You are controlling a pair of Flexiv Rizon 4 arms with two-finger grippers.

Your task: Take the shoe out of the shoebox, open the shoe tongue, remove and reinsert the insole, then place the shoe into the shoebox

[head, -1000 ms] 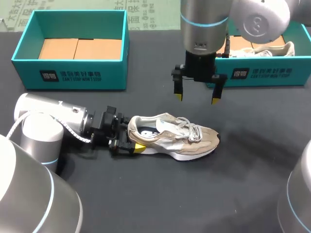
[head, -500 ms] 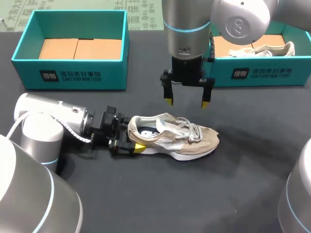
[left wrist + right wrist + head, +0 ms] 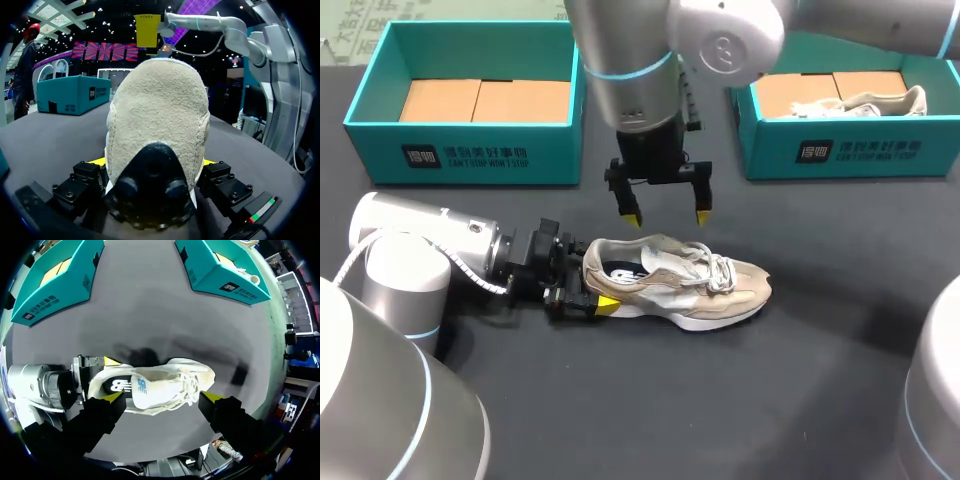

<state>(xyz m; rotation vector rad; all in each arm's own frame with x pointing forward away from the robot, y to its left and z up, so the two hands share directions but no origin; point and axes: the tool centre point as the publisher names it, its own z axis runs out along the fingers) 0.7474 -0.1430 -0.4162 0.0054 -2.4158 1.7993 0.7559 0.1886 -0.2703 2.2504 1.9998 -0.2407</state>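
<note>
**A:** While the left gripper (image 3: 588,293) pinches the heel of the shoe (image 3: 680,288) from 2 sides, what could go wrong?

**B:** The bigger risk is the right gripper (image 3: 667,212). It hangs above the shoe's collar with its fingers spread wide. If it descends off-line, 1 finger could snag the laces (image 3: 715,268) or flatten the upper instead of catching the tongue (image 3: 662,262). The smaller risk is that a hard pull on the tongue might drag the heel out from between the left fingers.

**A:** And the count?

**B:** There is 1 table (image 3: 840,390). There are 2 teal boxes: the bare shoebox (image 3: 465,160), well apart from the left fingers, and the filled shoebox (image 3: 850,152), beyond the right fingers. There are 2 shoes: 1 upright on the table under the right fingers, and a second shoe (image 3: 880,100) lying in the filled shoebox. There are 2 grippers.
</note>
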